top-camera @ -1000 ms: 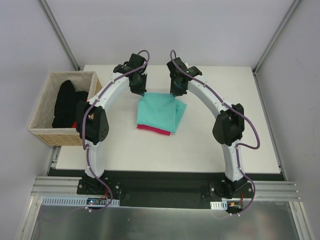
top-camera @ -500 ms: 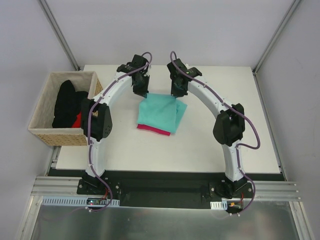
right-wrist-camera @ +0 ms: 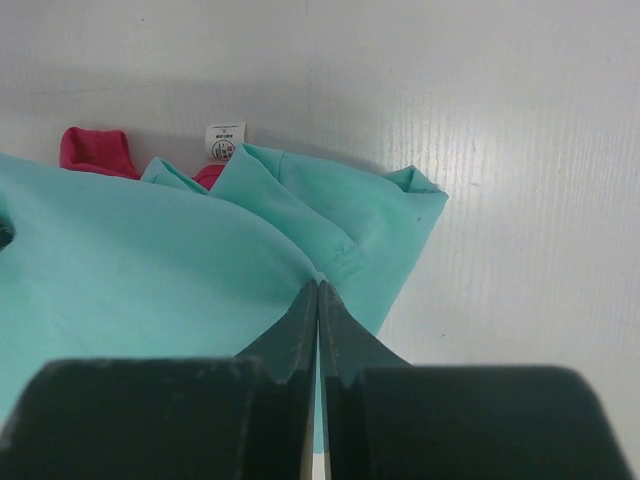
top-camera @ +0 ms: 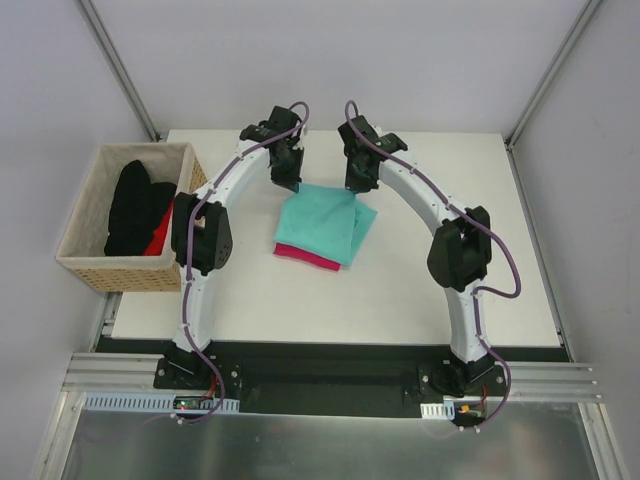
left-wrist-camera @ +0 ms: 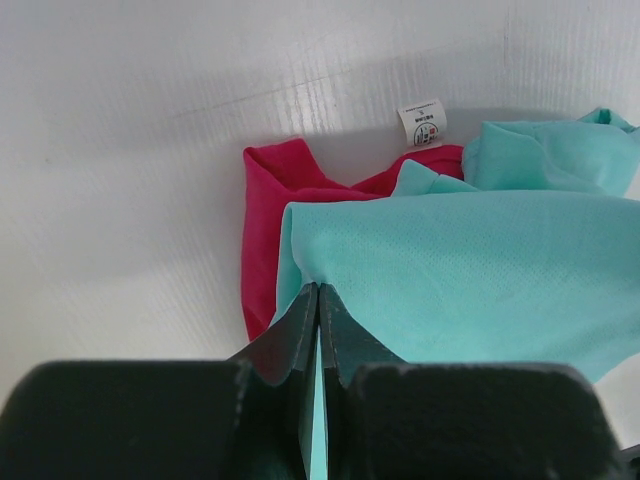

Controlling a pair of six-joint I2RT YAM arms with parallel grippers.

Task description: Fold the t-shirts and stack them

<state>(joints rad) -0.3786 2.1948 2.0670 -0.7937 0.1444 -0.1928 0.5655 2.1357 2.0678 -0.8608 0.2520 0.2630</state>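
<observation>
Pinching the far edge of the teal shirt (top-camera: 318, 225), the left tool (top-camera: 291, 186) and the right tool (top-camera: 359, 188) each have their jaws pressed together on a corner of its cloth, as both wrist views show. The shirt lies folded in the middle of the surface (top-camera: 450, 290), on top of the pink shirt (top-camera: 306, 258), whose edge and white label (left-wrist-camera: 424, 124) peep out beyond it. Both shirts look light and limp, likely to sag or unfold when lifted, so corners and hems seem the best holds, taken evenly on both sides. Well apart on the left stands a basket (top-camera: 88, 268) holding a black garment (top-camera: 135, 205); nothing appears to block the stack.
</observation>
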